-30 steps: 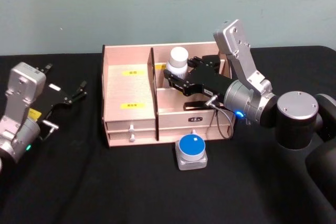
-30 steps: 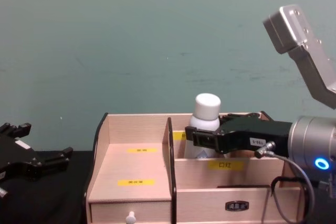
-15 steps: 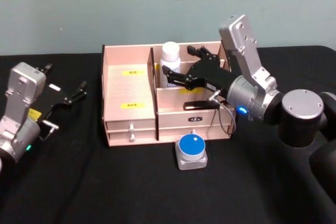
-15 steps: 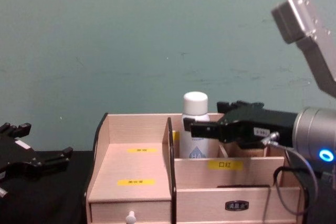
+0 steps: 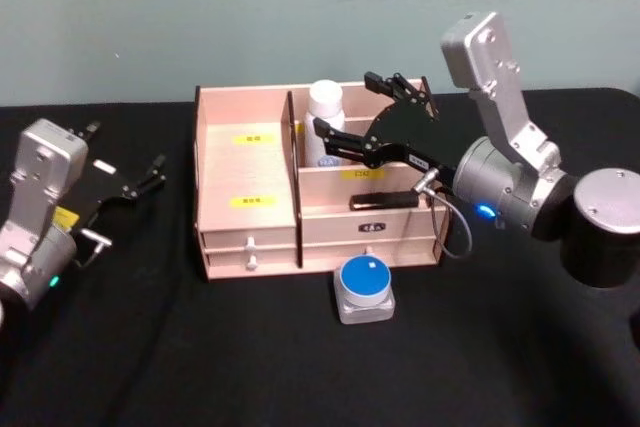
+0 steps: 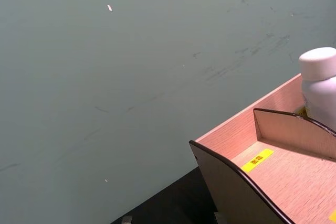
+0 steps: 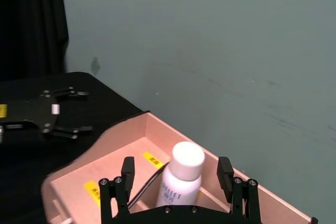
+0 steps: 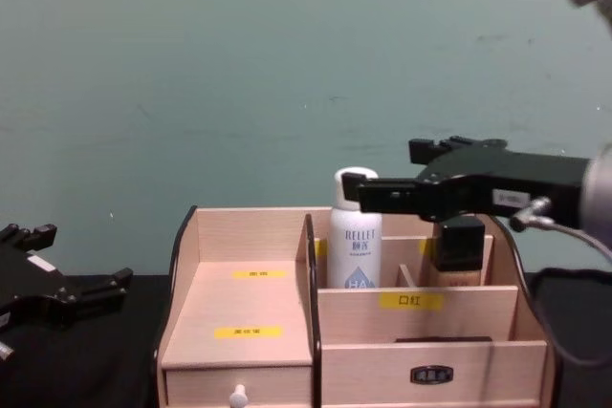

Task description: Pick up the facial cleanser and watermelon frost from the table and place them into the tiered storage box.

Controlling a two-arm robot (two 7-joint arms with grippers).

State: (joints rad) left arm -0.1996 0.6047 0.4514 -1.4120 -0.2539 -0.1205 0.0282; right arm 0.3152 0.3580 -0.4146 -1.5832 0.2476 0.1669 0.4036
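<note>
Nearest me, a blue-lidded tub [image 5: 365, 285], probably the watermelon frost, is sitting on the black table [image 5: 200, 367] just before the tiered storage box [image 5: 250, 172]. The facial cleanser [image 5: 326, 122] is standing upright in a rear compartment, my right gripper [image 5: 343, 102] hovering by its cap, fingers spread; my left gripper [image 5: 128, 175] is idling leftward, fingers apart.

- The bench [image 5: 200, 347] is covered in black cloth from side to side.
- A light wooden storage box [image 5: 270, 232] with dark edges and yellow labels stands upright toward the back, its small drawers facing forward.
- A small grey tub [image 5: 364, 287] with a round blue top sits just in front of the box's right half.
</note>
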